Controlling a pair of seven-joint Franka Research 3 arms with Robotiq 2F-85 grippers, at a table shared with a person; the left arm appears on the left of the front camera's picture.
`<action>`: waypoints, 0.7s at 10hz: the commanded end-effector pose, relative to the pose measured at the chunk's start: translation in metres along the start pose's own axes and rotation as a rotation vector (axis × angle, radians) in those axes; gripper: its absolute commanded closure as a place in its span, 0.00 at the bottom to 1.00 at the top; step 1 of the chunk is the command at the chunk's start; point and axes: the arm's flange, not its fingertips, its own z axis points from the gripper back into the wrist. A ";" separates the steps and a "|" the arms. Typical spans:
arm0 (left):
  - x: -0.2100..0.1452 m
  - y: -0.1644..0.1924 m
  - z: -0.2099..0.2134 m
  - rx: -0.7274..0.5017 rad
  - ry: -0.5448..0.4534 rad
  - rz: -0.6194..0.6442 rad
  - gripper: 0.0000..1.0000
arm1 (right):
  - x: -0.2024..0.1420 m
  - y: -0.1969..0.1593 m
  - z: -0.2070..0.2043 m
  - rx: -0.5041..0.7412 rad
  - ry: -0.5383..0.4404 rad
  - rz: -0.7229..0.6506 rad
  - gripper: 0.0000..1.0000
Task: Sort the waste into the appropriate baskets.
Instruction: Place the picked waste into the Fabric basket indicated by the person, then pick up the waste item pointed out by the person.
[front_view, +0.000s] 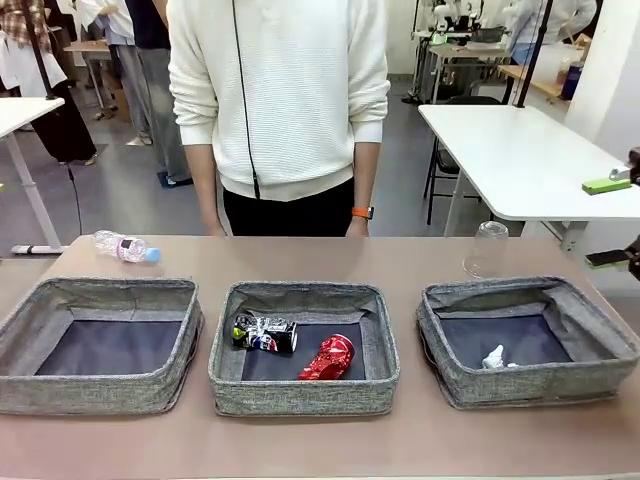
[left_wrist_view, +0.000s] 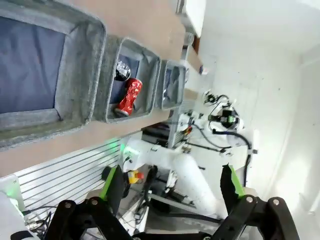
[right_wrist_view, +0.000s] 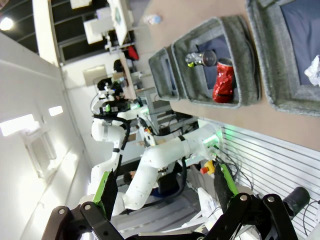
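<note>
Metal shares the middle basket (front_view: 300, 395), red can (front_view: 327, 358) beside dark can (front_view: 265, 333); paper wad (front_view: 494, 357) lies in the right basket (front_view: 530, 385); bottle (front_view: 125, 246) and cup (front_view: 487, 250) wait on our desk (front_view: 300, 262); left pincer (left_wrist_view: 172, 185) and right pincer (right_wrist_view: 164, 185) hang released, empty.

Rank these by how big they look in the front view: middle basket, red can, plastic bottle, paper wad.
Largest by far: middle basket.
Next, about alike: red can and plastic bottle; the bottle lies farther off, so unranked.
Smallest: paper wad.

open table (front_view: 300, 255) strip behind baskets (front_view: 300, 292), bottle (front_view: 125, 246) far left, cup (front_view: 487, 250) far right, person (front_view: 285, 100) at far edge
</note>
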 end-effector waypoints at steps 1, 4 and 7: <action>-0.004 -0.013 -0.006 0.011 0.017 -0.046 0.00 | 0.003 0.003 -0.001 0.008 -0.010 0.020 0.00; -0.004 -0.013 -0.006 0.011 0.017 -0.046 0.00 | 0.003 0.003 -0.001 0.008 -0.010 0.020 0.00; -0.004 -0.013 -0.006 0.011 0.017 -0.046 0.00 | 0.003 0.003 -0.001 0.008 -0.010 0.020 0.00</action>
